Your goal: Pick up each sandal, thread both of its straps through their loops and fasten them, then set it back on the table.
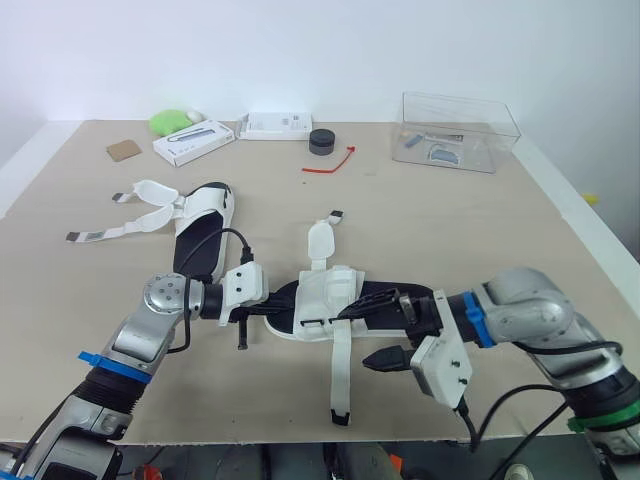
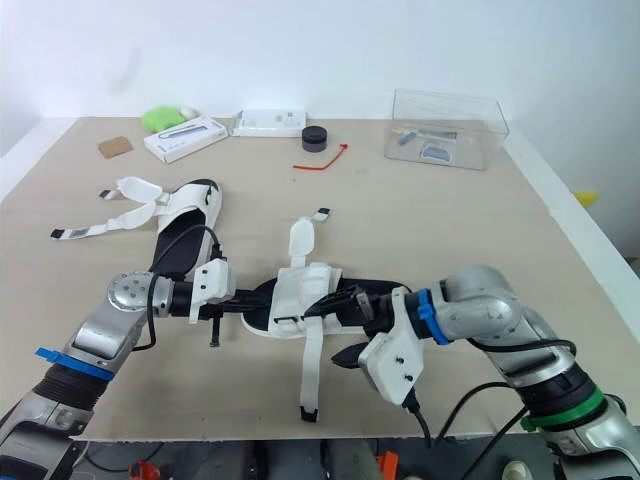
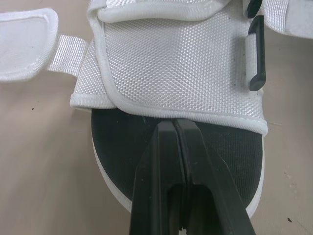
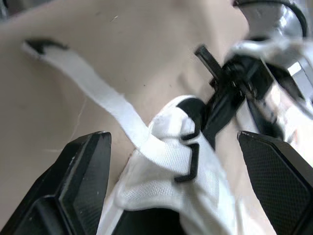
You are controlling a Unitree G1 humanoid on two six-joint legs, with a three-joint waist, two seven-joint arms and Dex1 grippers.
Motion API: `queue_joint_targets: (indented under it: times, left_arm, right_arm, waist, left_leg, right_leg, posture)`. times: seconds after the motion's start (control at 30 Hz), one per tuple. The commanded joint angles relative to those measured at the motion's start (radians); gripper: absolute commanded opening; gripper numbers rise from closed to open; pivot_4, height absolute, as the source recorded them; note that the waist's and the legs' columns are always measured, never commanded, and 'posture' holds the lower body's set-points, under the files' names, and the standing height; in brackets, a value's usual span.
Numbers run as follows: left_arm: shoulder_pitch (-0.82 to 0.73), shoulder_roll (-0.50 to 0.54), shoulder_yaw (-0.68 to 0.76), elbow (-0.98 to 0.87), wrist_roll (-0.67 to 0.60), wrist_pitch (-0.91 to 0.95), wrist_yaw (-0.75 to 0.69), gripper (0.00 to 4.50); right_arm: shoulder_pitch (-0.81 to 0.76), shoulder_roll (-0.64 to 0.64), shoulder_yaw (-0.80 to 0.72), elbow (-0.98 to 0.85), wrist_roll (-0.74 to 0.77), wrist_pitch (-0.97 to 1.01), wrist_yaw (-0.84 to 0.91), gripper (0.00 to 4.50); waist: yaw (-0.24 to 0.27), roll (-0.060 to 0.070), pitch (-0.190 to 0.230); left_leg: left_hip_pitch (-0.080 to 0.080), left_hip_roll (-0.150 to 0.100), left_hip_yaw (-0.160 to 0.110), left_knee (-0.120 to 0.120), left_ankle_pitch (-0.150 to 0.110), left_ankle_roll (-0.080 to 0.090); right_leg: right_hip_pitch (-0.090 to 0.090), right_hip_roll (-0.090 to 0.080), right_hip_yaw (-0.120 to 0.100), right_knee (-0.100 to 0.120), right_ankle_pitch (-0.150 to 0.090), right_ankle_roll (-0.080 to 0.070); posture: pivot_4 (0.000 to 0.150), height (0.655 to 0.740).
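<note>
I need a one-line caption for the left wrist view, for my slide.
Left pincer, shut, with its tip over the black footbed of the white sandal, beside the mesh upper.

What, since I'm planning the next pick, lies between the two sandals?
The left gripper, reaching onto the near sandal, and its black cable by the far sandal; the eye views show it.

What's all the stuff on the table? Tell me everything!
Sandals: 2, white with black soles; one front middle, one farther left.
Boxes: 2, white, back edge.
Clear box: 1, see-through, back right.
Round thing: 1, black, back middle.
Tie: 1, red, beside the round thing.
Lump: 1, green, back left.
Card: 1, brown, back left.
Table: 1, beige.
Grippers: 2, black; left gripper shut over the near sandal's sole, right gripper open around it.
</note>
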Motion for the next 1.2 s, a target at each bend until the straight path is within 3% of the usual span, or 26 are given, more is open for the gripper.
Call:
queue_joint_targets:
  times: [0.03, 0.2, 0.6, 0.73, 0.77, 0.83, 0.87, 1.0, 1.2]
  left_arm:
    - [0.005, 0.007, 0.0, -0.007, 0.01, -0.001, -0.001, 0.0]
    - [0.006, 0.008, 0.001, -0.006, 0.01, -0.001, 0.0, 0.0]
    - [0.01, 0.009, 0.005, -0.008, 0.009, 0.003, 0.008, 0.0]
    - [0.009, 0.009, 0.006, -0.005, 0.01, 0.003, 0.01, 0.0]
    - [0.009, 0.009, 0.006, -0.005, 0.01, 0.003, 0.011, 0.0]
    - [0.009, 0.011, 0.007, -0.004, 0.009, 0.002, 0.011, 0.0]
    - [0.01, 0.011, 0.008, -0.003, 0.009, 0.001, 0.011, 0.0]
    - [0.009, 0.01, 0.007, -0.002, 0.01, 0.001, 0.013, 0.0]
    - [0.012, 0.009, 0.007, -0.003, 0.01, 0.002, 0.016, 0.0]
  right_arm:
    - [-0.022, 0.009, 0.023, 0.036, -0.042, -0.1, -0.03, 4.44]
    - [-0.05, 0.012, 0.059, 0.056, -0.045, -0.136, -0.047, 4.44]
    - [-0.087, 0.037, 0.117, 0.03, 0.07, 0.008, -0.004, 4.44]
    - [-0.088, 0.033, 0.127, 0.032, 0.1, 0.034, 0.021, 3.37]
    - [-0.085, 0.032, 0.129, 0.031, 0.109, 0.048, 0.027, 2.79]
    - [-0.08, 0.031, 0.13, 0.029, 0.123, 0.073, 0.039, 2.09]
    - [-0.077, 0.031, 0.13, 0.028, 0.13, 0.082, 0.045, 1.45]
    - [-0.06, 0.027, 0.126, 0.024, 0.157, 0.136, 0.066, 0.1]
    - [-0.04, 0.019, 0.116, 0.018, 0.158, 0.162, 0.089, 0.1]
  waist:
    - [0.0, 0.0, 0.0]
    - [0.0, 0.0, 0.0]
    - [0.0, 0.0, 0.0]
    - [0.0, 0.0, 0.0]
    - [0.0, 0.0, 0.0]
    - [0.0, 0.0, 0.0]
    - [0.0, 0.0, 0.0]
    - [0.0, 0.0, 0.0]
    - [0.0, 0.0, 0.0]
  left_leg:
    - [0.0, 0.0, 0.0, 0.0, 0.0, 0.0]
    - [0.001, 0.0, 0.001, 0.0, 0.0, 0.0]
    - [0.002, 0.0, 0.001, 0.0, 0.0, 0.0]
    - [0.002, 0.0, 0.001, 0.0, 0.0, 0.0]
    - [0.002, 0.0, 0.001, 0.0, 0.0, 0.0]
    - [0.002, 0.0, 0.001, 0.0, 0.0, 0.0]
    - [0.002, 0.0, 0.001, 0.0, 0.0, 0.0]
    - [0.002, 0.0, 0.001, 0.0, 0.0, 0.0]
    - [0.002, 0.0, 0.001, 0.0, 0.0, 0.0]
  right_leg:
    - [0.0, 0.0, 0.0, 0.0, 0.001, -0.001]
    - [0.0, 0.0, 0.001, 0.001, 0.001, -0.001]
    - [0.001, 0.0, 0.001, 0.001, 0.001, -0.002]
    - [0.001, 0.0, 0.002, 0.001, 0.001, -0.003]
    - [0.001, 0.0, 0.002, 0.001, 0.001, -0.003]
    - [0.001, 0.0, 0.002, 0.001, 0.001, -0.003]
    - [0.001, 0.0, 0.001, 0.002, 0.001, -0.003]
    - [0.001, 0.0, 0.001, 0.002, 0.001, -0.003]
    - [0.001, 0.0, 0.001, 0.002, 0.001, -0.003]
  posture:
    - [0.15, 0.74]
    - [0.15, 0.74]
    - [0.15, 0.74]
    - [0.15, 0.74]
    - [0.15, 0.74]
    - [0.15, 0.74]
    - [0.15, 0.74]
    - [0.15, 0.74]
    - [0.15, 0.74]
